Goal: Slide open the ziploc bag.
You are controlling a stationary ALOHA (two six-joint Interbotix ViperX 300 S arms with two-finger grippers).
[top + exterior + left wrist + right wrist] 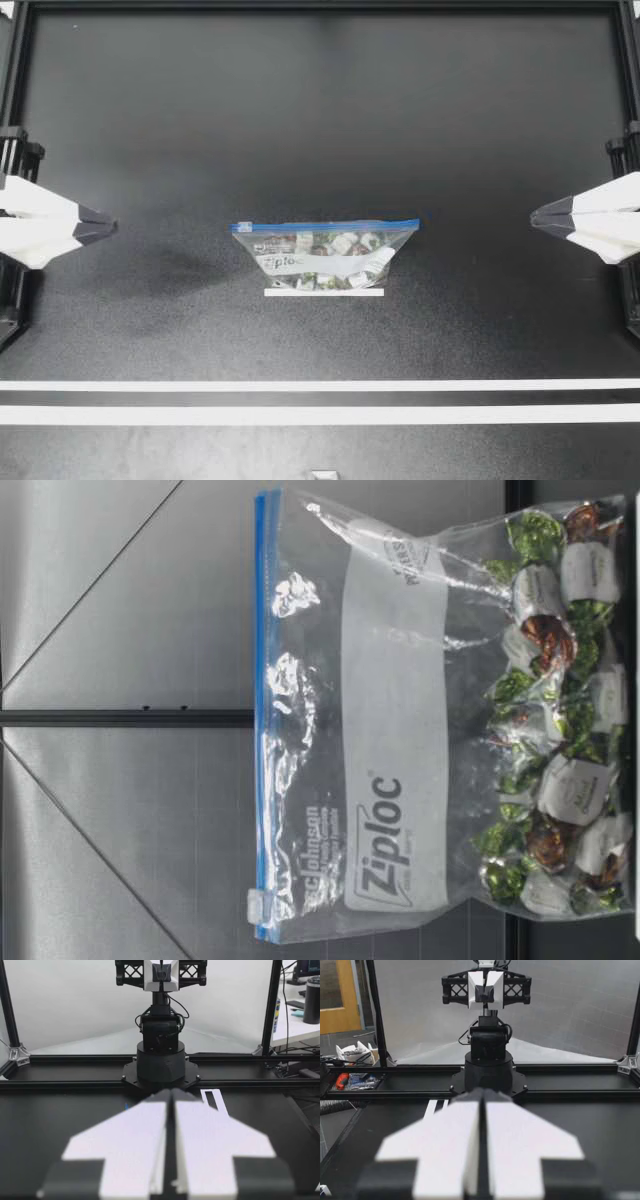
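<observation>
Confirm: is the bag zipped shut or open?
Shut. On the bag, the blue strip lies flat and unbroken, slider at one end.

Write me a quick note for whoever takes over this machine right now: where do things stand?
Left gripper: shut, empty, at its side of the table, far from the bag.
Right gripper: the same, at the opposite side.
Bag: upright mid-table, sweets inside, blue zip on top, apparently closed. Slider at the end toward the left arm.
Done: nothing yet.
Left: steady the bag, grip the slider, likely pull it along the zip toward the right arm.
</observation>
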